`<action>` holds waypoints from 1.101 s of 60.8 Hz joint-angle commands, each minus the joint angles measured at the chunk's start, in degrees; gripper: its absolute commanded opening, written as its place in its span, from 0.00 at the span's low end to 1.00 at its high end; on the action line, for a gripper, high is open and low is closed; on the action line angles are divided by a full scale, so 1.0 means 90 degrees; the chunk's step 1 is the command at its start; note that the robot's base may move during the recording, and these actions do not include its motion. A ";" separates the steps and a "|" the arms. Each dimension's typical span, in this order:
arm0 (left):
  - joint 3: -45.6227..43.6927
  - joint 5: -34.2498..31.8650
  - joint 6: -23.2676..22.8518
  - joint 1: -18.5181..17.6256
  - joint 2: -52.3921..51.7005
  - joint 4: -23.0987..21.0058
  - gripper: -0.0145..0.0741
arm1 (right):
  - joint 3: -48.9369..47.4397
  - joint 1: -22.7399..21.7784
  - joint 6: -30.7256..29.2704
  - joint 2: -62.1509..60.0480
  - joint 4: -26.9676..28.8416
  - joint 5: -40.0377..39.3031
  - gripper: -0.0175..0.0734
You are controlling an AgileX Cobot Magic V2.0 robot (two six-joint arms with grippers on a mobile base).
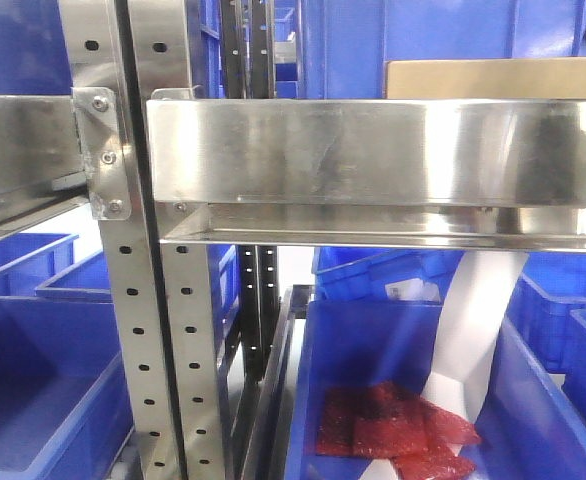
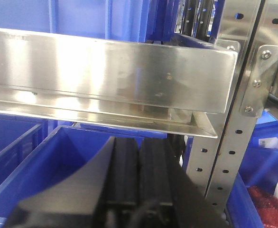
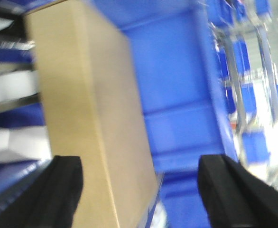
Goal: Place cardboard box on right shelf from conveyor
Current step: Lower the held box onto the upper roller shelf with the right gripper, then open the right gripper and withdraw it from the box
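The left tool (image 2: 139, 183) is seen from its wrist view with both black fingers (image 2: 125, 171) pressed flat together, pointing forward and up. The right tool (image 3: 139, 194) is held wide apart, its dark fingertips (image 3: 63, 190) at either lower corner, nothing gripped between them.

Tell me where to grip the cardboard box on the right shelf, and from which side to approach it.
Grip the cardboard box across its narrow width, one finger on each broad face, coming from its near end. The open right gripper already faces that end. The right shelf rail hides its lower part, so stay high.
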 commanded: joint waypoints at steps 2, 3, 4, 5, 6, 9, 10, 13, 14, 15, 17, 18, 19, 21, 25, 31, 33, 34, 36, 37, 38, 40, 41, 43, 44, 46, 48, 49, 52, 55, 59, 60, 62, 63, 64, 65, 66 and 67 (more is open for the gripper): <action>-0.0018 -0.0523 -0.0007 -0.0015 -0.0056 -0.0029 0.03 | -0.0189 -0.0015 -0.0036 -0.0518 0.0993 0.0382 0.72; -0.0018 -0.0523 -0.0007 -0.0015 -0.0056 -0.0029 0.03 | -0.0189 -0.0020 -0.0036 -0.0569 0.1190 0.0463 0.70; -0.0018 -0.0523 -0.0007 -0.0015 -0.0056 -0.0029 0.03 | -0.0189 -0.0027 -0.0036 -0.0645 0.1317 0.0583 0.66; -0.0018 -0.0523 -0.0007 -0.0015 -0.0056 -0.0029 0.03 | -0.0189 -0.0027 -0.0036 -0.0695 0.1507 0.0666 0.63; -0.0018 -0.0523 -0.0007 -0.0015 -0.0056 -0.0029 0.03 | -0.0182 -0.0027 -0.0036 -0.0745 0.1628 0.0788 0.61; -0.0018 -0.0523 -0.0007 -0.0015 -0.0056 -0.0029 0.03 | -0.0184 -0.0027 -0.0036 -0.0915 0.2045 0.1066 0.49; -0.0018 -0.0523 -0.0007 -0.0015 -0.0056 -0.0029 0.03 | -0.0184 -0.0027 -0.0036 -0.0985 0.2220 0.1184 0.44; -0.0018 -0.0523 -0.0007 -0.0015 -0.0056 -0.0029 0.03 | -0.0184 -0.0027 -0.0036 -0.1134 0.2625 0.1428 0.33; -0.0018 -0.0523 -0.0007 -0.0015 -0.0056 -0.0029 0.03 | -0.0184 -0.0027 -0.0036 -0.1189 0.2793 0.1513 0.29; -0.0018 -0.0523 -0.0007 -0.0015 -0.0056 -0.0029 0.03 | -0.0181 -0.0027 -0.0036 -0.1225 0.2907 0.1564 0.26; -0.0018 -0.0523 -0.0007 -0.0015 -0.0056 -0.0029 0.03 | -0.0176 -0.0033 -0.0030 -0.1292 0.3209 0.1676 0.21; -0.0018 -0.0523 -0.0007 -0.0015 -0.0056 -0.0029 0.03 | -0.0169 -0.0034 -0.0030 -0.1321 0.3329 0.1705 0.22; -0.0018 -0.0523 -0.0007 -0.0015 -0.0056 -0.0029 0.03 | -0.0169 -0.0034 -0.0030 -0.1358 0.3451 0.1732 0.22; -0.0018 -0.0523 -0.0007 -0.0015 -0.0056 -0.0029 0.03 | -0.0133 -0.0034 -0.0030 -0.1441 0.3752 0.1763 0.23; -0.0018 -0.0523 -0.0007 -0.0015 -0.0056 -0.0029 0.03 | -0.0001 -0.0034 -0.0030 -0.1655 0.4233 0.1697 0.22; -0.0018 -0.0523 -0.0007 -0.0015 -0.0056 -0.0029 0.03 | 0.0435 -0.0034 -0.0030 -0.2009 0.4959 0.1335 0.22; -0.0018 -0.0523 -0.0007 -0.0015 -0.0056 -0.0029 0.03 | 0.0632 -0.0034 0.0005 -0.2155 0.5214 0.1151 0.22; -0.0018 -0.0523 -0.0007 -0.0015 -0.0056 -0.0029 0.03 | 0.0717 -0.0034 0.0035 -0.2248 0.5361 0.1021 0.22; -0.0018 -0.0523 -0.0007 -0.0015 -0.0056 -0.0029 0.03 | 0.0943 -0.0034 0.0069 -0.2378 0.5549 0.0786 0.22; -0.0018 -0.0523 -0.0007 -0.0015 -0.0056 -0.0029 0.03 | 0.1036 -0.0034 0.0077 -0.2447 0.5639 0.0687 0.22; -0.0018 -0.0523 -0.0007 -0.0015 -0.0056 -0.0029 0.03 | 0.1178 -0.0034 0.0086 -0.2556 0.5764 0.0531 0.22; -0.0018 -0.0523 -0.0007 -0.0015 -0.0056 -0.0029 0.03 | 0.1421 -0.0034 0.0086 -0.2747 0.5952 0.0262 0.22; -0.0018 -0.0523 -0.0007 -0.0015 -0.0056 -0.0029 0.03 | 0.1517 -0.0034 0.0086 -0.2825 0.6019 0.0156 0.22; -0.0018 -0.0523 -0.0007 -0.0015 -0.0056 -0.0029 0.03 | 0.1749 -0.0034 0.0086 -0.3026 0.6187 -0.0091 0.22; -0.0018 -0.0523 -0.0007 -0.0015 -0.0056 -0.0029 0.03 | 0.1840 -0.0034 0.0086 -0.3110 0.6259 -0.0183 0.22; -0.0018 -0.0523 -0.0007 -0.0015 -0.0056 -0.0029 0.03 | 0.2059 -0.0034 0.0091 -0.3335 0.6419 -0.0397 0.22; -0.0018 -0.0523 -0.0007 -0.0015 -0.0056 -0.0029 0.03 | 0.2259 -0.0034 0.0091 -0.3568 0.6566 -0.0556 0.22; -0.0018 -0.0523 -0.0007 -0.0015 -0.0056 -0.0029 0.03 | 0.2335 -0.0034 0.0091 -0.3666 0.6621 -0.0601 0.22; -0.0018 -0.0523 -0.0007 -0.0015 -0.0056 -0.0029 0.03 | 0.2581 -0.0034 0.0091 -0.4075 0.6769 -0.0671 0.22; -0.0018 -0.0523 -0.0007 -0.0015 -0.0056 -0.0029 0.03 | 0.2792 -0.0034 0.0091 -0.4455 0.6830 -0.0645 0.22; -0.0018 -0.0523 -0.0007 -0.0015 -0.0056 -0.0029 0.03 | 0.3062 -0.0034 0.0091 -0.4987 0.6830 -0.0570 0.22; -0.0018 -0.0523 -0.0007 -0.0015 -0.0056 -0.0029 0.03 | 0.3133 -0.0034 0.0091 -0.5088 0.6830 -0.0551 0.22; -0.0018 -0.0523 -0.0007 -0.0015 -0.0056 -0.0029 0.03 | 0.3230 -0.0034 0.0091 -0.5329 0.6824 -0.0479 0.22; -0.0018 -0.0523 -0.0007 -0.0015 -0.0056 -0.0029 0.03 | 0.3259 -0.0034 0.0091 -0.5420 0.6824 -0.0440 0.22; -0.0018 -0.0523 -0.0007 -0.0015 -0.0056 -0.0029 0.03 | 0.3291 -0.0034 0.0091 -0.5505 0.6824 -0.0440 0.22; -0.0018 -0.0523 -0.0007 -0.0015 -0.0056 -0.0029 0.03 | 0.3324 -0.0034 0.0091 -0.5625 0.6824 -0.0386 0.22; -0.0018 -0.0523 -0.0007 -0.0015 -0.0056 -0.0029 0.03 | 0.3347 -0.0034 0.0091 -0.5698 0.6824 -0.0375 0.22; -0.0018 -0.0523 -0.0007 -0.0015 -0.0056 -0.0029 0.03 | 0.3370 -0.0034 0.0091 -0.5798 0.6824 -0.0378 0.22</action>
